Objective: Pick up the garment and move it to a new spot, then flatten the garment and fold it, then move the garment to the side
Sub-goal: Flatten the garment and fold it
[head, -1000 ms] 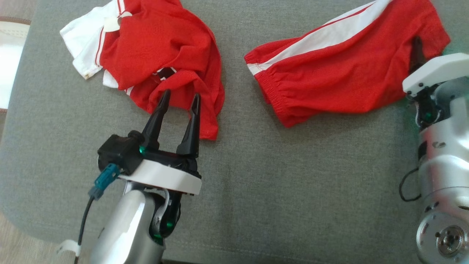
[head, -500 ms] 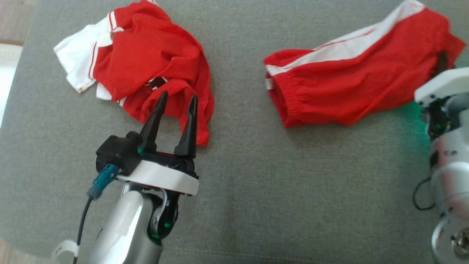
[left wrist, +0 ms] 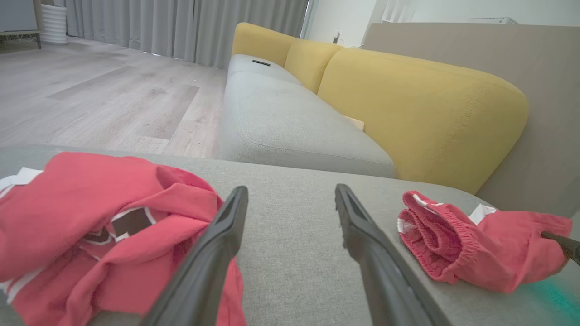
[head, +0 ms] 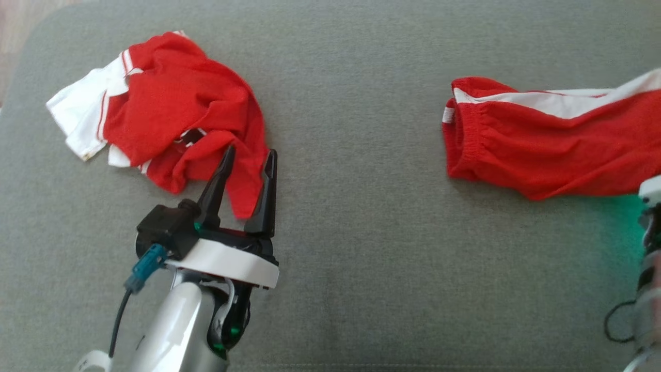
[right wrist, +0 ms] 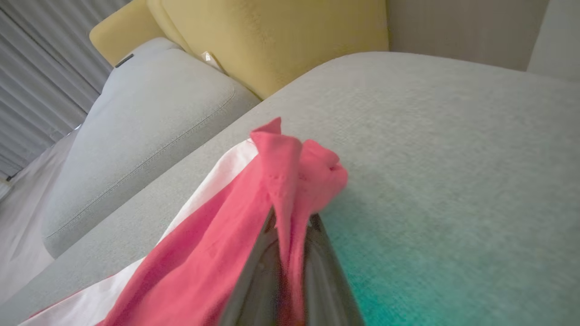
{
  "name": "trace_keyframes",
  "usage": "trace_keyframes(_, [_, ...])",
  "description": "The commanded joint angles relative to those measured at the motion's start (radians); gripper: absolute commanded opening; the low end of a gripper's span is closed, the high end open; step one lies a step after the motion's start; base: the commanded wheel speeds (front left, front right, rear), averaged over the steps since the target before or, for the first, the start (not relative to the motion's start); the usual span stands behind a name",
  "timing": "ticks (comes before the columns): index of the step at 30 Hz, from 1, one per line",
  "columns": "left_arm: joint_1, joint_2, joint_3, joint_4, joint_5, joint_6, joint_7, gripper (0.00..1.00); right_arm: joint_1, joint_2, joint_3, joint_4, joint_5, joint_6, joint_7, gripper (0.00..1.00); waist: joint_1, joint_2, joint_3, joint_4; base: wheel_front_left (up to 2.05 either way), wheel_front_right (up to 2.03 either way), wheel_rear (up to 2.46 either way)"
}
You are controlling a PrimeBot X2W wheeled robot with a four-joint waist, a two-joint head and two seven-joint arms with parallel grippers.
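The garment, red shorts (head: 547,150) with a white side stripe, lies stretched along the right of the grey cushion (head: 361,232), waistband toward the middle. My right gripper (right wrist: 292,222) is shut on a bunched red fold at the shorts' far end, with cloth draped over its fingers. In the left wrist view the shorts (left wrist: 453,244) lie at the right, and a dark fingertip (left wrist: 562,242) of the right gripper pokes into them. My left gripper (head: 250,152) stands open over the lower edge of a crumpled red and white shirt (head: 175,124), holding nothing.
The shirt (left wrist: 90,217) lies at the left of the left gripper (left wrist: 291,190). Beyond the cushion stand a second grey seat (left wrist: 290,122) and yellow backrests (left wrist: 421,104). Wooden floor (left wrist: 90,99) and grey curtains lie to the left.
My right gripper has shut on the shorts and dragged them to the right, widening the gap to the shirt. The head view has shifted as well. The left gripper stays open.
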Motion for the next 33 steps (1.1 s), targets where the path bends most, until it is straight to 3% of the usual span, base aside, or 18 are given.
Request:
trace_keyframes(1, [-0.015,0.009,0.034,-0.037,0.002,0.000,-0.005,1.00,-0.002,0.015,0.014,-0.047,0.005,-0.001,0.003,0.00,0.0000,-0.0001,-0.002,-0.008,0.00,0.00,0.00])
trace_keyframes(9, [-0.013,0.009,0.026,-0.026,0.007,-0.009,-0.005,1.00,0.049,0.102,0.077,-0.214,0.038,-0.001,0.034,0.00,0.0000,-0.0001,-0.006,-0.017,0.00,0.00,0.00])
trace_keyframes(24, [0.019,0.009,0.036,-0.009,0.015,-0.012,-0.005,1.00,0.212,0.133,0.543,-0.409,0.256,-0.001,0.021,0.00,0.0000,-0.0001,-0.079,0.016,0.00,0.00,0.00])
trace_keyframes(33, [0.039,0.009,0.039,-0.010,0.015,-0.012,-0.005,1.00,0.267,0.123,0.712,-0.463,0.339,-0.001,0.006,0.00,0.0000,-0.0001,-0.097,0.033,0.00,0.00,0.00])
